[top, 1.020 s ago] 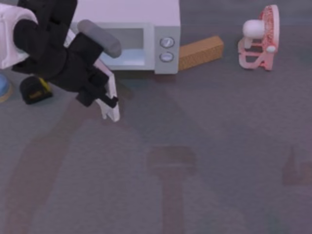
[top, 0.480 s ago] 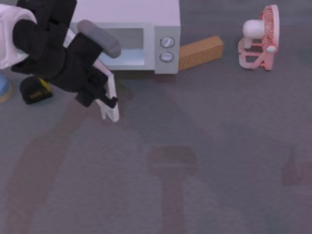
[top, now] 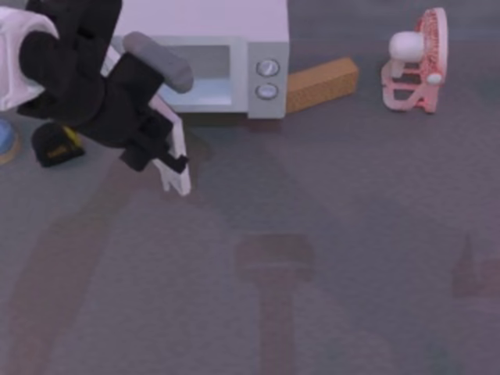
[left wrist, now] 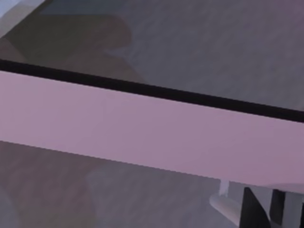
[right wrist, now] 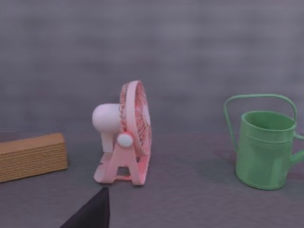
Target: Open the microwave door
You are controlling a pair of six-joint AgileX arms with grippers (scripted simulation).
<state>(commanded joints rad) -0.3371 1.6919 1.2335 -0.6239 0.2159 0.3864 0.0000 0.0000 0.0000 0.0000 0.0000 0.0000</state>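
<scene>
The white microwave (top: 234, 23) stands at the back of the table, left of centre, with two silver knobs (top: 267, 79) on its front. Its cavity (top: 205, 76) is exposed. The microwave door (top: 181, 178) is swung out toward the table's front, hinged at the left. My left gripper (top: 166, 160) is shut on the door's free end. In the left wrist view the door (left wrist: 142, 128) crosses as a pale band, with its grey handle (left wrist: 223, 204) beside the black fingers (left wrist: 254, 211). Only a dark fingertip (right wrist: 95, 213) of my right gripper shows, and that arm is out of the top view.
A wooden block (top: 322, 83) lies right of the microwave. A pink fan (top: 418, 62) stands at the back right. A black and yellow tape measure (top: 55, 146) and a blue object (top: 6, 137) sit at the left edge. A green watering can (right wrist: 263, 149) stands beyond the fan.
My left gripper and the door's free end have shifted very slightly to the left. Nothing else has moved.
</scene>
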